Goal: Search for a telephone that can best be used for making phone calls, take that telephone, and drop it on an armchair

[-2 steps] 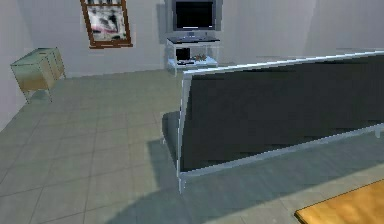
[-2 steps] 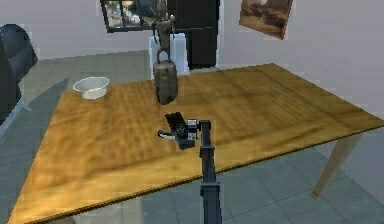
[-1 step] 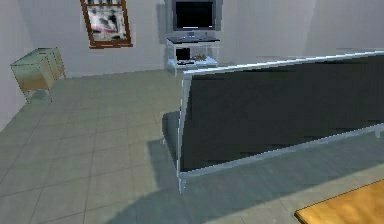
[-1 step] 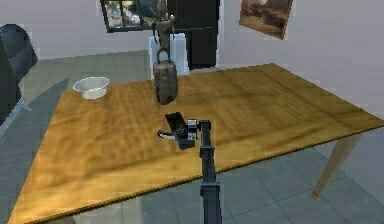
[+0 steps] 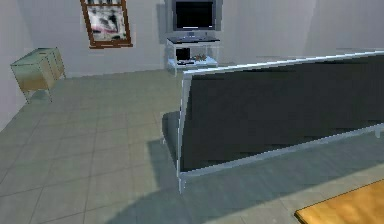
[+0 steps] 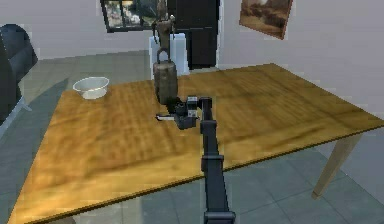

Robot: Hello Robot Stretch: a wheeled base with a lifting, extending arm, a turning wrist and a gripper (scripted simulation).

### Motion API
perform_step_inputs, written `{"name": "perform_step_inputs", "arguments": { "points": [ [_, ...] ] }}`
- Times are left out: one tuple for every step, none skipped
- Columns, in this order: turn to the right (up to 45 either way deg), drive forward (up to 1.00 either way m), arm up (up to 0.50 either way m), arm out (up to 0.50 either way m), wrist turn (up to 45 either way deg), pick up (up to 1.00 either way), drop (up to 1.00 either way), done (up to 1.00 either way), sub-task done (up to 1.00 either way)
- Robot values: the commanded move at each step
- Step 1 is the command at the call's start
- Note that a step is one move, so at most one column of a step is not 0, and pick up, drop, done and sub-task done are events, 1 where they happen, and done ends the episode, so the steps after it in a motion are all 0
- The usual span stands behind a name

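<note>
My arm rises from the arm side view's bottom edge over a wooden table [image 6: 280, 110]. The gripper [image 6: 170, 113] is above the tabletop, just in front of a tall dark brown vase-like piece [image 6: 163, 72]. A small dark blob with a pale edge [image 6: 161, 116] lies at the fingers' tips; I cannot tell what it is, or whether the gripper holds anything. A wide dark upholstered seat with a grey frame [image 5: 285, 108] stands back-on in the forward view. Part of a dark rounded chair [image 6: 12, 58] is at the arm side view's left edge.
A white bowl [image 6: 91, 87] sits near the table's far left corner. A TV on a white stand [image 5: 194, 30] and a framed picture [image 5: 106, 22] line the far wall; a cabinet on legs stands against the left wall. The table's corner [image 5: 345, 210] is at the forward view's bottom right. Open tiled floor [image 5: 90, 140] lies left of the seat.
</note>
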Motion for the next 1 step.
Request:
{"name": "perform_step_inputs", "arguments": {
  "points": [
    [0.0,0.0,0.22,0.0,0.0,0.0,0.0,0.0,0.0]
  ]
}}
